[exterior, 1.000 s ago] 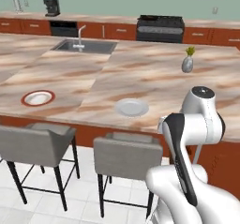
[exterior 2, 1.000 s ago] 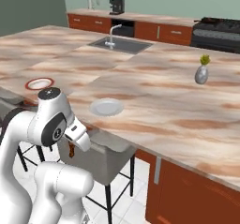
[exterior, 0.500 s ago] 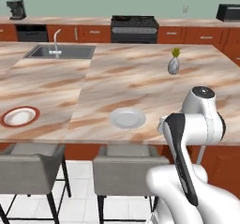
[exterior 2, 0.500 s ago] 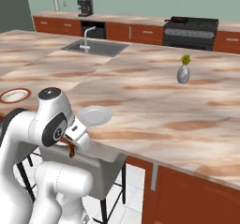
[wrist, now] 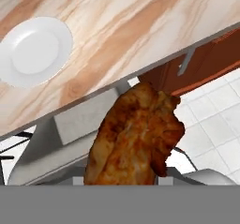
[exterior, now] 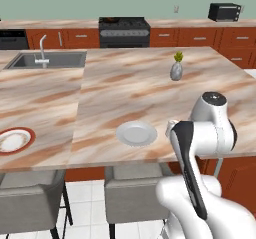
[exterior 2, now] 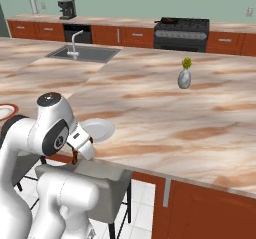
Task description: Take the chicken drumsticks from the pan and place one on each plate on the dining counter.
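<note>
The gripper (exterior 2: 76,156) is hanging low at the near edge of the dining counter (exterior: 125,90), above a grey stool (exterior 2: 102,175), its fingers closed on a chicken drumstick (wrist: 136,136) that is looming large in the hand view. The pale plate (exterior: 136,133) is sitting on the counter just beyond the hand, and the red-rimmed plate (exterior: 14,140) is lying well to its left. A small vase (exterior: 176,70) is standing farther back on the right

The arm (exterior 2: 50,128) is folded low, jaws closed on a drumstick (wrist: 136,134).
</note>
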Controlling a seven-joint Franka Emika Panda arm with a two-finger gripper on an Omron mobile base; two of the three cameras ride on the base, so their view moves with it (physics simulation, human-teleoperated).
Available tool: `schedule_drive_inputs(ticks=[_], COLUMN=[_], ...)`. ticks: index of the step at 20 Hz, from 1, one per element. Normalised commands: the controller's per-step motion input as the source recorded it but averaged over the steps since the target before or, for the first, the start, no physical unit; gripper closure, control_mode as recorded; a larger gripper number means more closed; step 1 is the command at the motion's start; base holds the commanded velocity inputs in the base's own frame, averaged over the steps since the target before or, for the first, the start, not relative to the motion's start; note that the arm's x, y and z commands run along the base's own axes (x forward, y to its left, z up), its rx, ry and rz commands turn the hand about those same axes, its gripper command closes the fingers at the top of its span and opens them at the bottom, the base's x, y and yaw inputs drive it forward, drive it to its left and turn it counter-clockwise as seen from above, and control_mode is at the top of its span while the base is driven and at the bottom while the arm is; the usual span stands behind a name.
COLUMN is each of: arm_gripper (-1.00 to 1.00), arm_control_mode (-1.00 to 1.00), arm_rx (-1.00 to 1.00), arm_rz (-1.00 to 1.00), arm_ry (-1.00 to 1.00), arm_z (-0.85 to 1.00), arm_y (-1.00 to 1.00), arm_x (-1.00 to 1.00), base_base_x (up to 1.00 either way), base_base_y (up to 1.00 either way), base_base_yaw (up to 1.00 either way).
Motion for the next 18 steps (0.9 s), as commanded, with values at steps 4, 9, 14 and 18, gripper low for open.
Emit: schedule_drive_inputs(ticks=[4, 9, 14, 18], arm_gripper=[1.00, 1.00, 1.00, 1.00], arm_control_mode=[-1.00, -1.00, -1.00, -1.00], arm_rx=[0.02, 0.04, 0.04, 0.09], arm_rz=[-0.21, -0.14, -0.04, 0.00], arm_ry=[-0.26, -0.08, 0.13, 0.00], arm_z=[0.06, 0.30, 0.26, 0.01], arm_y=[0.42, 0.27, 0.05, 0.00], arm_x=[0.49, 0.66, 0.70, 0.64], base_base_x=[0.00, 0.00, 0.00, 0.00], base_base_y=[0.00, 0.00, 0.00, 0.00], base_base_yaw=[0.00, 0.00, 0.00, 0.00])
